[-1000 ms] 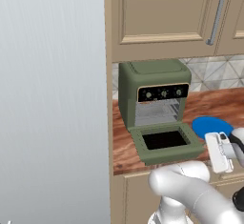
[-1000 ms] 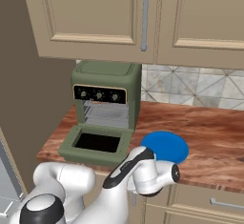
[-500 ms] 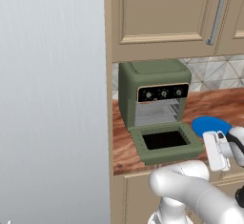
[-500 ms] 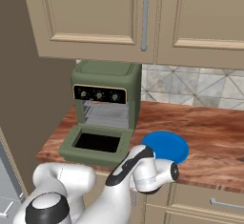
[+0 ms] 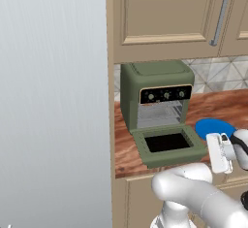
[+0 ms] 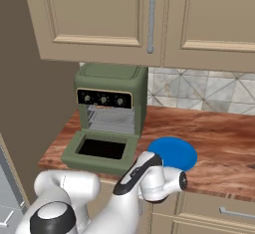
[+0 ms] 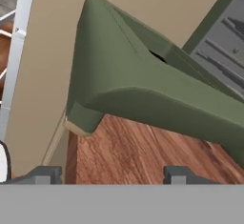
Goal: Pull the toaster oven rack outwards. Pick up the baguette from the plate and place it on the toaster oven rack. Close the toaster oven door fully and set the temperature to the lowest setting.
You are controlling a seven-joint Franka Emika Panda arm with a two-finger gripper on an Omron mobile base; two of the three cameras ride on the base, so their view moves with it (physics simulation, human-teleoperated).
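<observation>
Two-finger gripper, jaws apart and empty, sits low at counter edge. Grey wire rack lies beyond, inside olive-green toaster oven, above lowered glass-windowed door.

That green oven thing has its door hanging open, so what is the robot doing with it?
A white robot arm is working at the boxy olive-green toaster oven on the wooden counter. Its door lies folded down flat, and the grey wire rack sits inside the cavity. The tool hovers low by the door's edge, holding nothing. The round blue plate sits beside the oven.
</observation>
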